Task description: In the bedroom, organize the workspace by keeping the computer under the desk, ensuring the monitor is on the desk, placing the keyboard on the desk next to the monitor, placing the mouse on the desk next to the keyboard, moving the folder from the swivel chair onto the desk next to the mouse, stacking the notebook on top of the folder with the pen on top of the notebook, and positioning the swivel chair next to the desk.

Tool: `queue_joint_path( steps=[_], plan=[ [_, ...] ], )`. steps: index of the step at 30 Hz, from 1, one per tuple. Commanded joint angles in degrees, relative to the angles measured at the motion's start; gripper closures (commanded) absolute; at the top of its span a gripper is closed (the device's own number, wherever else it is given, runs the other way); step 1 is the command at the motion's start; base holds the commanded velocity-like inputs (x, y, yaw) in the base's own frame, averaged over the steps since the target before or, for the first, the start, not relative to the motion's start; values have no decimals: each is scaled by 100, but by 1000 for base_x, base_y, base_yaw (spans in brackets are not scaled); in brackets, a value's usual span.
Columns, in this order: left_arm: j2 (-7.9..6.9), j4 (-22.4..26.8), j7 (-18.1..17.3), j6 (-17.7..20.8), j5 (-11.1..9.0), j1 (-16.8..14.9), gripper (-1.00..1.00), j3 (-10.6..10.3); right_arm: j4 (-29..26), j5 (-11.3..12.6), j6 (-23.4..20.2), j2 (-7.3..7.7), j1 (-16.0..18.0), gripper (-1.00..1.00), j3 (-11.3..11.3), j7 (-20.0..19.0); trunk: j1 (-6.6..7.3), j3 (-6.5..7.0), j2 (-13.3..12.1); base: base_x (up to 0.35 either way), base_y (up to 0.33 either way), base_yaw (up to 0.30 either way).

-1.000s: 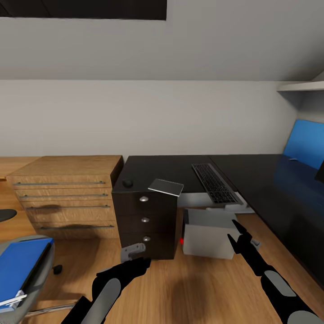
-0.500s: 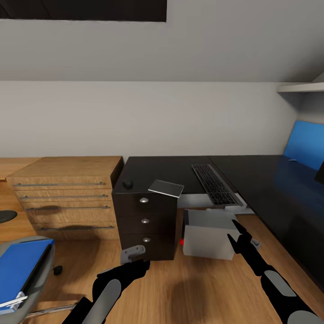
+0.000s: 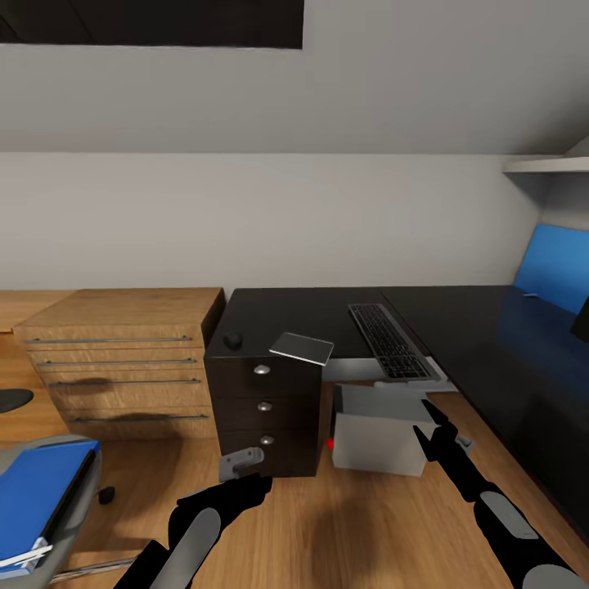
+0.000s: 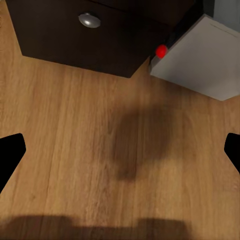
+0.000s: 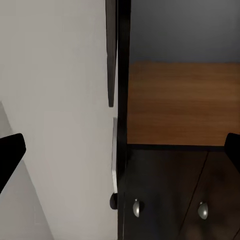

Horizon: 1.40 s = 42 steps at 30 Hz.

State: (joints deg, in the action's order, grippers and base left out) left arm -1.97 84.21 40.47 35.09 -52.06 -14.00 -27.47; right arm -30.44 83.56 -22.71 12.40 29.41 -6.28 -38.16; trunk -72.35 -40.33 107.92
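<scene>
- Folder (image 3: 37, 491): bright blue, lying flat on the swivel chair (image 3: 82, 458) seat at your lower left, white paper edges showing at its near end. Not yet on the surface (image 3: 327, 307).
- Left tool (image 3: 241, 460): hangs low over the oak floor (image 4: 75, 150) in front of the three-drawer unit (image 3: 263, 397); fingers wide apart in the left wrist view, holding nothing.
- Right tool (image 3: 431, 425): just beside the computer (image 3: 380, 425), fingers spread wide in the right wrist view, empty.
- Computer sits on the floor between the drawer unit and the surface's inner corner. Risk: swing the right arm and you shove it out of place.
- Notebook (image 3: 302, 347) lies over the front edge of the surface, one corner overhanging the drawers. Brush it and it likely slides to the floor.
- Mouse (image 3: 234, 339) is near the notebook at the left end; small and round, easy to knock off.
- Keyboard (image 3: 390, 339) lies at an angle with its near end over the edge. Same risk.
- Folder is at the frame edge, well apart from both tools. Reaching from here looks like a stretch; I'd expect the castors to roll if you press on the seat.
- Loose papers may slip out if you pinch one corner.
- Monitor (image 3: 582, 319) is barely in view at the far right; can't judge its seating.
</scene>
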Motion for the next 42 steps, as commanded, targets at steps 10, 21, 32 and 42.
queue_joint_path(
  steps=[10, 21, 32, 42],
  plan=[
    [-13, -64, 57, -10, -53, -6, -100, -12, 3, 46, -49, -1, 4, -100, -13, -3, 1, -6, 3, 48, 0, 0],
    [-8, -163, 64, -10, -43, -6, -100, -12, 3, 44, -49, -1, 4, -100, -13, 1, 1, -6, 3, 102, 0, 0],
    [-14, -176, 58, -9, -44, -6, -100, -12, 3, 38, -48, 2, 4, -100, -13, 1, 1, -6, 3, 179, 0, 0],
    [-14, -177, 58, -5, -47, -6, -100, -12, 11, 37, -41, 0, 4, -100, -13, 1, 1, -6, 3, 108, 0, 0]
  ],
)
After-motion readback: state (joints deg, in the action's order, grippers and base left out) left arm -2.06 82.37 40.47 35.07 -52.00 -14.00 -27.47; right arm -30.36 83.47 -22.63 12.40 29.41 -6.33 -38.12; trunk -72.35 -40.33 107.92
